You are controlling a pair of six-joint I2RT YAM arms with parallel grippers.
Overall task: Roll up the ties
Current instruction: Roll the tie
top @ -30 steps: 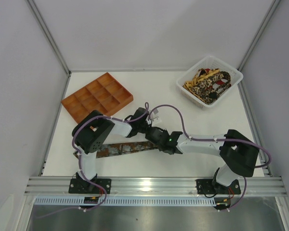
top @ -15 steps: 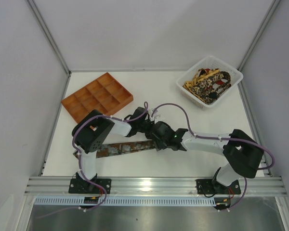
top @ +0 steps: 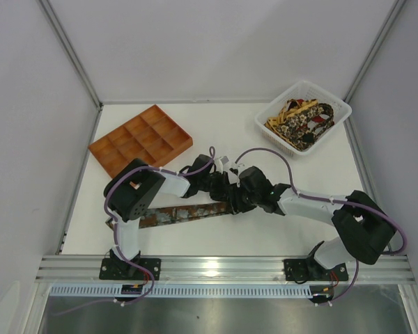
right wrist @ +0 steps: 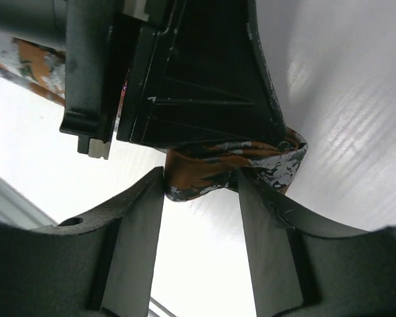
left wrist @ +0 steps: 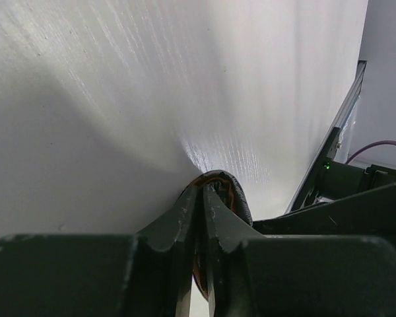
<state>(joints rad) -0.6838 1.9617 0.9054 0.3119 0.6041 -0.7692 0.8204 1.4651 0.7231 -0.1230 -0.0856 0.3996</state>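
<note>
On the table (top: 265,149), the tie (top: 173,215) lies left-right, left tool (left wrist: 201,193) pinching its rolled right end, right tool (right wrist: 202,183) spread.

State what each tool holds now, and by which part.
Left tool pinches the tie at its rolled end. Right tool straddles that same roll; whether it actually grips cannot be told.
</note>
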